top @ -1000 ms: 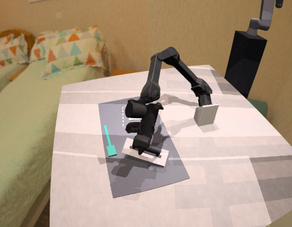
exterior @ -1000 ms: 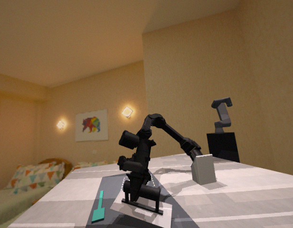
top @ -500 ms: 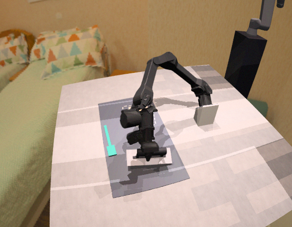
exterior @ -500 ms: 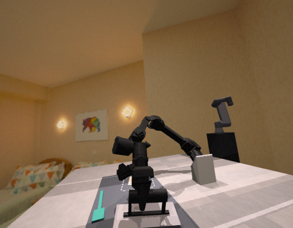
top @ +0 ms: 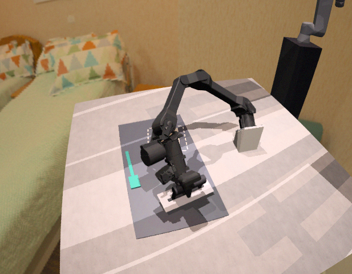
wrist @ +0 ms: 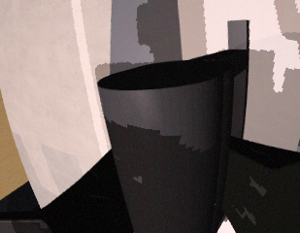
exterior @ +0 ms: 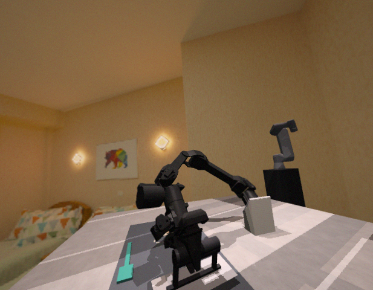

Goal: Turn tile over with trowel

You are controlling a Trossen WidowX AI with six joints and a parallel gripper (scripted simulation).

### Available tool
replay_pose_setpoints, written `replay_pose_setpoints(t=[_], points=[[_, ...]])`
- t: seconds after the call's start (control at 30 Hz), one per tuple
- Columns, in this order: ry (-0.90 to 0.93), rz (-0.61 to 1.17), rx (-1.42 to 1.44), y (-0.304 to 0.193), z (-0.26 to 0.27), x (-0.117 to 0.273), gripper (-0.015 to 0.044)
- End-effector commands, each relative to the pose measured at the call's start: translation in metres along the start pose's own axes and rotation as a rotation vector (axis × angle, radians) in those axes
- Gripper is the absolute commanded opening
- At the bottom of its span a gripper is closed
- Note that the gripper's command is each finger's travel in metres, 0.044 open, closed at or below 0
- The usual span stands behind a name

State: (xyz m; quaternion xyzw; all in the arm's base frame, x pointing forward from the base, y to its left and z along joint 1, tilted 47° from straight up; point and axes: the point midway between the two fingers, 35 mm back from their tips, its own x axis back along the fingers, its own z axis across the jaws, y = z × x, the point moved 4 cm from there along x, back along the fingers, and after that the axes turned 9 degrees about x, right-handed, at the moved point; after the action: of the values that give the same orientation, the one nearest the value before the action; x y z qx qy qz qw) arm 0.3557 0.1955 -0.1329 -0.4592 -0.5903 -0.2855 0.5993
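My gripper [top: 187, 190] [exterior: 193, 266] is shut on the black handle of a trowel with a broad pale blade [top: 167, 203]. The handle [exterior: 212, 245] [wrist: 164, 121] lies crosswise in the fingers and fills the middle of the wrist view. The blade hangs roughly level above the near part of the dark mat [top: 149, 226], with its shadow below. The dashed outline [top: 186, 146] is at the mat's far part, largely behind my arm. Only pale slivers of the tile show there; its marked side cannot be made out.
A teal flat-bladed tool [top: 134, 181] [exterior: 125, 273] lies on the mat's left side, blade toward the near edge. A grey block [top: 251, 140] [exterior: 263, 217] stands right of the mat by my arm's base. Another arm stands on a black pedestal [top: 298, 73] [exterior: 283, 187] beyond the table.
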Motion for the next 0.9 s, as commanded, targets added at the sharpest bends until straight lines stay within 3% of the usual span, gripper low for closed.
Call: replay_pose_setpoints(t=[0.0,0.5,0.87], points=[[0.054,0.036,0.066,0.002,0.006,0.003,0.0],[0.266,0.211,0.276,-0.007,0.017,-0.001,0.0],[0.276,0.217,0.284,-0.008,0.013,-0.007,0.0]])
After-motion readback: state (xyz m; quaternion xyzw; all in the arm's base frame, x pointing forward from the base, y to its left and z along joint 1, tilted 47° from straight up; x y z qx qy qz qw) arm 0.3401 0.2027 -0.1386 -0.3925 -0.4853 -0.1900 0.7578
